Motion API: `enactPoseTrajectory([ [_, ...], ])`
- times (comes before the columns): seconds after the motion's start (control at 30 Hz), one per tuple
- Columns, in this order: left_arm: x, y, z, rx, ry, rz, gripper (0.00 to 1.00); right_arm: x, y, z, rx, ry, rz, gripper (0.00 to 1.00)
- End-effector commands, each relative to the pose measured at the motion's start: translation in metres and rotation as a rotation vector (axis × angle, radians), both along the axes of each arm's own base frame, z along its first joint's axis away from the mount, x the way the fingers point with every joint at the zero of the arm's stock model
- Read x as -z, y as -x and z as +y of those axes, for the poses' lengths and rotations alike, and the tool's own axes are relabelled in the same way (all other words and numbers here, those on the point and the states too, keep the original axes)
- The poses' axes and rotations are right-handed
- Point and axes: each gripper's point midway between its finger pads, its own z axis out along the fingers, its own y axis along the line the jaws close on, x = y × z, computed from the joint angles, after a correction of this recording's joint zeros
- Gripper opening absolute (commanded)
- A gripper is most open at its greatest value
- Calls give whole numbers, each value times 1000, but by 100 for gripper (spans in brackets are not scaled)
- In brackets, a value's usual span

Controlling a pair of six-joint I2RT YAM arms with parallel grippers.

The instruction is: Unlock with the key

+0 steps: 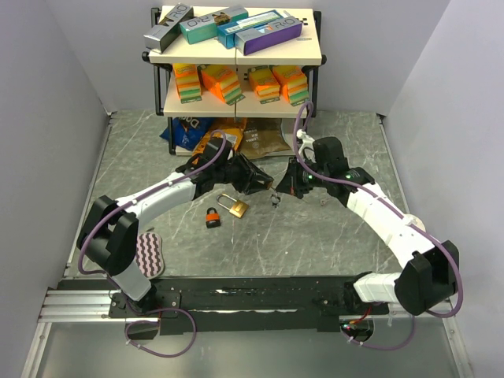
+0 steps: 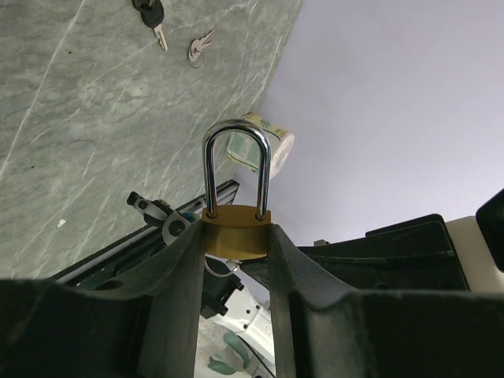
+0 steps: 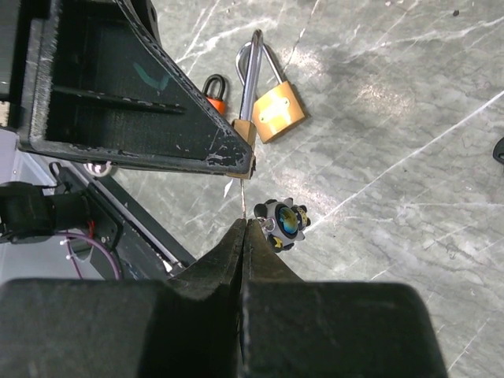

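Grey veined tabletop (image 1: 331, 236) between pale walls. The right claw (image 3: 244, 228) is pinched fully shut on the key (image 3: 243, 201), a thin blade whose tip lies just beside the tip of the left claw (image 1: 258, 178); whether it has entered the keyway cannot be told. The left claw is narrow and clamps the brass padlock (image 2: 235, 235) by the narrow sides of its body, above mid-tabletop, with the shackle (image 2: 210, 173) projecting, both legs seated. Judged handling: the padlock is dense, rigid and smooth, so it is likely to twist under key torque and is best gripped firmly on the body with the shackle left free. The key is light and stiff and may pivot, so it is best held at its head. To the near left lie a second brass padlock (image 3: 279, 114) and an orange padlock (image 3: 214, 94); loose keys (image 2: 201, 49) lie apart, and a stocked shelf (image 1: 236, 55) stands at the far side.
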Motion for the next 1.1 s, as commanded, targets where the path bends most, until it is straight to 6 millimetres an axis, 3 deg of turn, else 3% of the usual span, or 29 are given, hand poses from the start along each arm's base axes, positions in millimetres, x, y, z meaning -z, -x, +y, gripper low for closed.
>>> enactPoseTrajectory([
  [0.0, -28, 7, -14, 52, 73, -42, 1, -33, -11, 2, 10, -62, -113, 0],
  [0.33, -28, 5, -15, 55, 72, -41, 1, -36, -9, 3, 2, -72, -127, 0],
  [0.6, -38, 1, -16, 36, 90, -50, 1, -20, -9, 1, -1, -32, -146, 0],
  [1.07, -37, 1, -19, 39, 110, -34, 1, -23, -13, 19, -51, 1, -190, 0],
])
